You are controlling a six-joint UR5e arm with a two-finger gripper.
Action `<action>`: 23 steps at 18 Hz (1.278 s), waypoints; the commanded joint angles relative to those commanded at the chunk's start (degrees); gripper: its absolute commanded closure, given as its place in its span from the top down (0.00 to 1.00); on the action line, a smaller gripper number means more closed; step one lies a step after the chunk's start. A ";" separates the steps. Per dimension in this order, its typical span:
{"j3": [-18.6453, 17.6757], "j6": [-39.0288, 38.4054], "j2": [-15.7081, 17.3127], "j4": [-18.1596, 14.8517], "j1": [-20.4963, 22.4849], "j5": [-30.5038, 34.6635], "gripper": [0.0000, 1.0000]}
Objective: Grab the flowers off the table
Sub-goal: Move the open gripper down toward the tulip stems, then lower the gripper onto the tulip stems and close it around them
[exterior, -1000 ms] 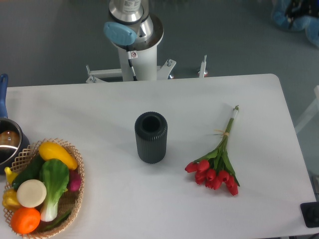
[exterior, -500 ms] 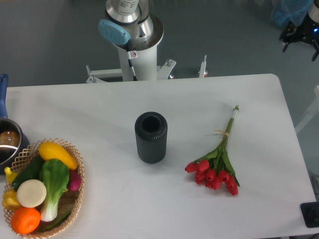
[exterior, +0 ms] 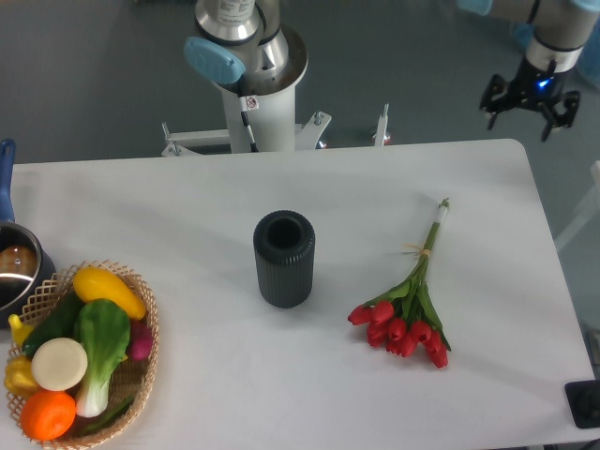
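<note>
Gripper (exterior: pixel 531 103) hung beyond table's (exterior: pixel 187 206) far right corner, fingers spread, empty. Flowers (exterior: pixel 410 305) near right edge; best grasped at tied stems.

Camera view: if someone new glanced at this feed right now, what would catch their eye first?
Probably the red tulips, lying flat on the right half of the white table with their stems pointing toward the far edge. Next, the dark ribbed vase standing upright mid-table, and the wicker basket of colourful produce at the near left corner. The gripper hangs open at top right, beyond the table's far right corner, nowhere near the flowers.
</note>
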 joint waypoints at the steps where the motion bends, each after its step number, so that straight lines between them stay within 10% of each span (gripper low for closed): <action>1: -0.35 -0.35 -0.17 0.00 -0.87 -0.09 1.00; 23: 9.58 -20.47 -13.27 2.90 -21.27 -8.43 1.00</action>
